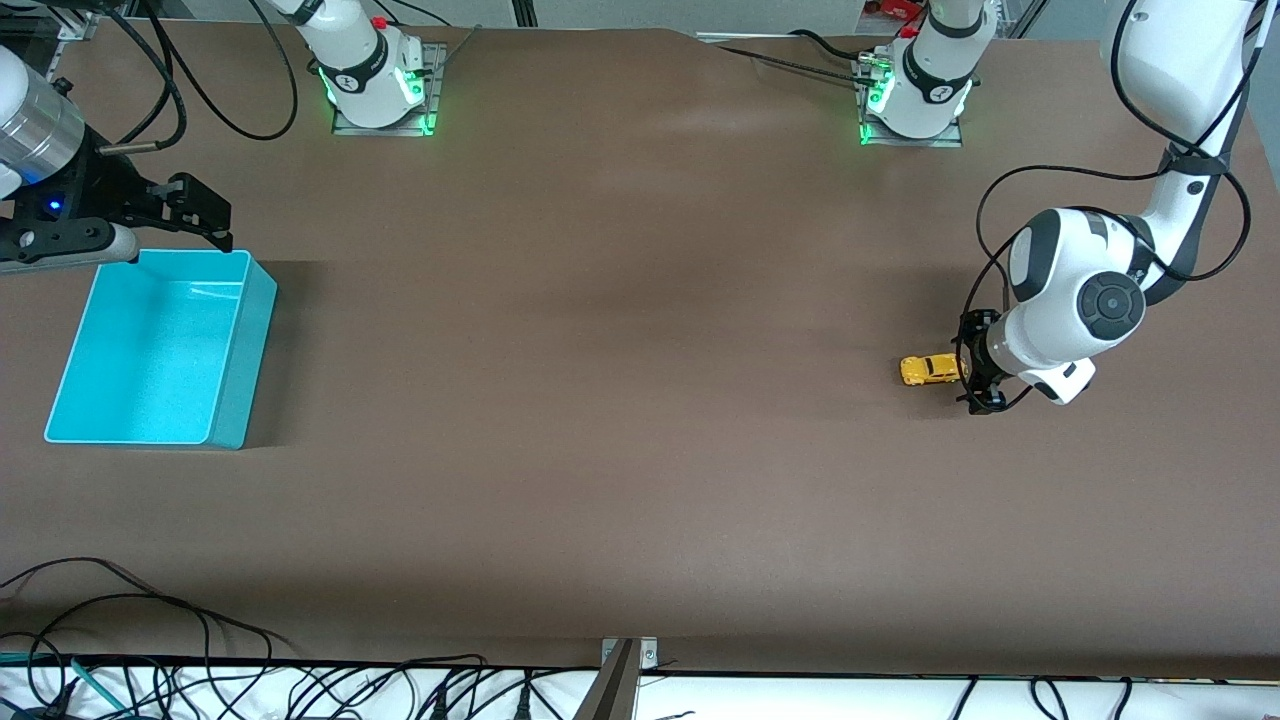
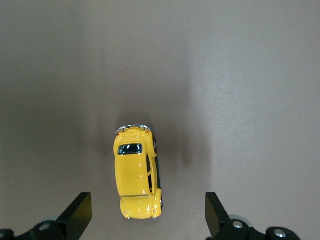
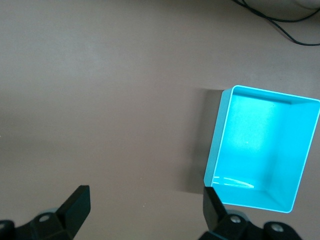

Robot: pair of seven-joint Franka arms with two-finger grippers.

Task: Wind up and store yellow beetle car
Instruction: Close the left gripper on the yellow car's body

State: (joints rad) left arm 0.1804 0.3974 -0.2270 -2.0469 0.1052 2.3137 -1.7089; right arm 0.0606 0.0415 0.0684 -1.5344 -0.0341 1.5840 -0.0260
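Approach step, nothing grasped yet. Tiny bright yellow beetle-shaped toy car (image 1: 931,369) sitting on its wheels on bare brown table (image 1: 620,400), toward the left arm's end, well apart from everything else. Left gripper (image 1: 977,362) low over table just beside one end of car, fingers (image 2: 77,215) spread wide, nothing between pads; in left wrist view car lined up lengthwise between the two fingertips but lying mostly ahead of them, closer to one finger than the other. Judged next: ease forward and down so pads straddle car body across its width, centre it, then pinch on the sides; body small and rounded, so likely to slip or roll on its wheels if caught off-centre. After that, judged: drag backward along table to wind, then carry to storage. Open-topped turquoise plastic rectangular bin (image 1: 160,350) at the right arm's end of table, looks empty inside, likely the storage spot; long way from car, whole table width between. Right gripper (image 1: 195,215) waiting high over table, well above bin's rim, fingers spread, holding nothing. No obstacles on table between car and bin. Loose black cables (image 1: 150,640) along table edge nearest front camera, clear of working area.
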